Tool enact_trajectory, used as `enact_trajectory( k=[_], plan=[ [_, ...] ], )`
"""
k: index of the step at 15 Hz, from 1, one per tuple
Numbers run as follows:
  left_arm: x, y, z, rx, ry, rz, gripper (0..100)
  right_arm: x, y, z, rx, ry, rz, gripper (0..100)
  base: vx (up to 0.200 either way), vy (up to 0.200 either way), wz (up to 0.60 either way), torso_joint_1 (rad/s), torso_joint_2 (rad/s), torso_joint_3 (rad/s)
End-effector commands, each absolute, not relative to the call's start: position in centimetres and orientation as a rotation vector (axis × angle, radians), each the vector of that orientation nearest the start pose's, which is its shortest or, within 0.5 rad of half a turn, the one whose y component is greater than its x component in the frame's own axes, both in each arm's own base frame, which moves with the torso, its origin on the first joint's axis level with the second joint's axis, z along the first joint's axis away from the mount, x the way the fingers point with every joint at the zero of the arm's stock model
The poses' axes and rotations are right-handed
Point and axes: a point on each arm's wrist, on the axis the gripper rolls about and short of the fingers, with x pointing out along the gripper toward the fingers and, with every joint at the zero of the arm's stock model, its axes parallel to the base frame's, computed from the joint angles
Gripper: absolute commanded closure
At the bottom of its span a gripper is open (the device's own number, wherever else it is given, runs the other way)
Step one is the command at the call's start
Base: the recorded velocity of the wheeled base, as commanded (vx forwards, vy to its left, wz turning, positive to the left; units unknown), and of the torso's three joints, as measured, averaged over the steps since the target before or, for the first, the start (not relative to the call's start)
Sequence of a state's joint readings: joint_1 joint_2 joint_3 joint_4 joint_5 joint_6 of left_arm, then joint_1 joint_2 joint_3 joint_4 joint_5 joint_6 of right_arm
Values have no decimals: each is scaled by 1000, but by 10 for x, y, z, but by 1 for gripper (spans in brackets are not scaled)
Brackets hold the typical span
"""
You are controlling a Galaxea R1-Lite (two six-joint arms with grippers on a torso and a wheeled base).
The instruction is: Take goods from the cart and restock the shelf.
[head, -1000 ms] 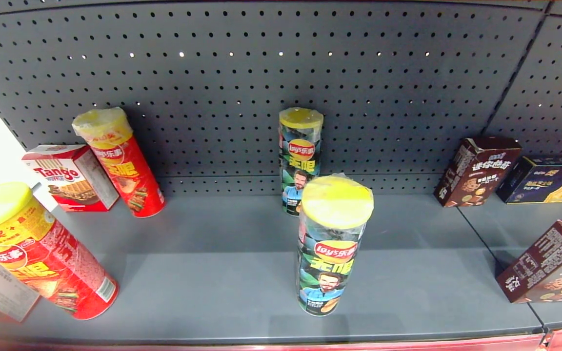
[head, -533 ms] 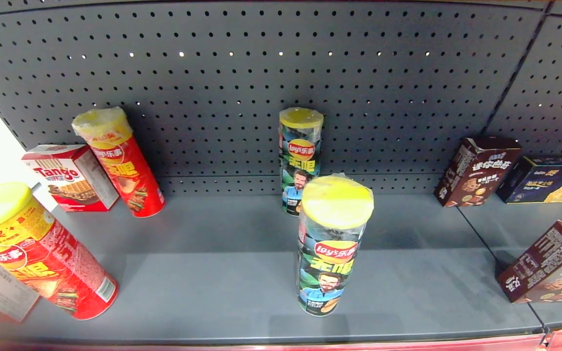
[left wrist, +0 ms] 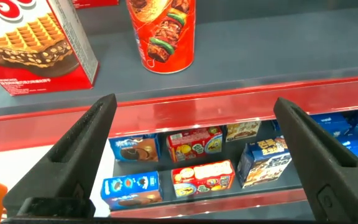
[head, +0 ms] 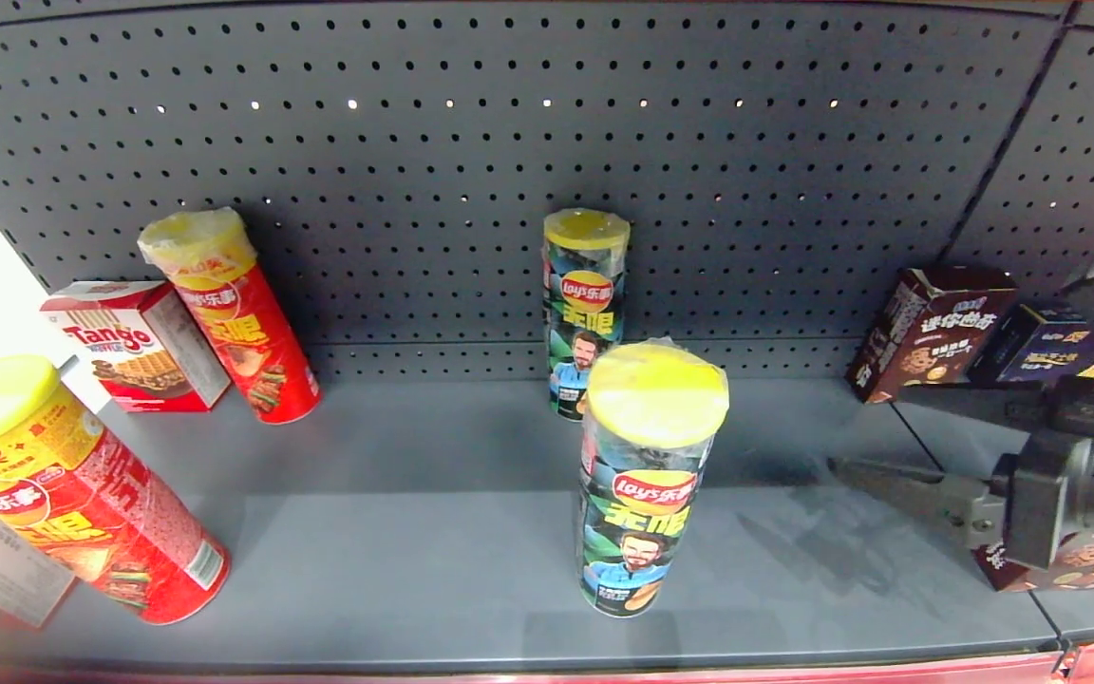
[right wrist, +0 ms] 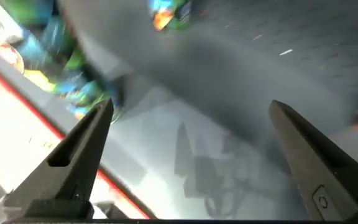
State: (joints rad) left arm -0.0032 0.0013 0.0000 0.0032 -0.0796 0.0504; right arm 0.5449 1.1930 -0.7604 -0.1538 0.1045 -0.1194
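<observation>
1. Grey metal shelf (head: 395,532) with a perforated back panel (head: 509,142) carries the goods. The right claw (head: 865,427) hangs over its right part, fingers spread wide with nothing between them, pointing toward the robot's left.
2. Ahead of those fingertips and apart from them, a green-and-black cardboard chip canister (head: 647,494) with a yellow plastic lid stands upright near the shelf's front.
3. Farther back from the right claw, a second matching canister (head: 585,313) stands upright against the back panel.
4. Under the right claw's wrist lies a brown cardboard box (head: 1093,559). Behind the claw, by the back panel, stand another brown carton (head: 927,328) and a dark blue carton (head: 1046,347).
5. Well apart from the right claw, at the shelf's far left end, are a front red canister with a yellow lid (head: 82,494), a tilted rear red canister (head: 234,323) and a red wafer box (head: 134,347).
6. The left claw (left wrist: 194,104) sits low before the shelf's red front lip (left wrist: 241,102), fingers wide and empty. Beyond its fingertips stand a waffle-printed red carton (left wrist: 36,43) and the front red canister; below the lip, small packets (left wrist: 191,168) fill a lower shelf.
7. In the right wrist view, a blurred green-and-blue shape lies beside one finger; what it is cannot be told.
</observation>
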Motion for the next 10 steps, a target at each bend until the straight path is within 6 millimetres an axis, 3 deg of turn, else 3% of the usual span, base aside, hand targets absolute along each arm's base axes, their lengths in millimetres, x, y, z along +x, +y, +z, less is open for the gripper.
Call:
enact_trajectory(
  k=[1,10],
  plan=[
    [-23,-2,75,50,6,-83,0,162,114,230,-205,318,713,0,0,0,0,0,0,0],
    [-23,-2,75,50,6,-83,0,160,135,210,-256,396,773,0,0,0,0,0,0,0]
  ],
)
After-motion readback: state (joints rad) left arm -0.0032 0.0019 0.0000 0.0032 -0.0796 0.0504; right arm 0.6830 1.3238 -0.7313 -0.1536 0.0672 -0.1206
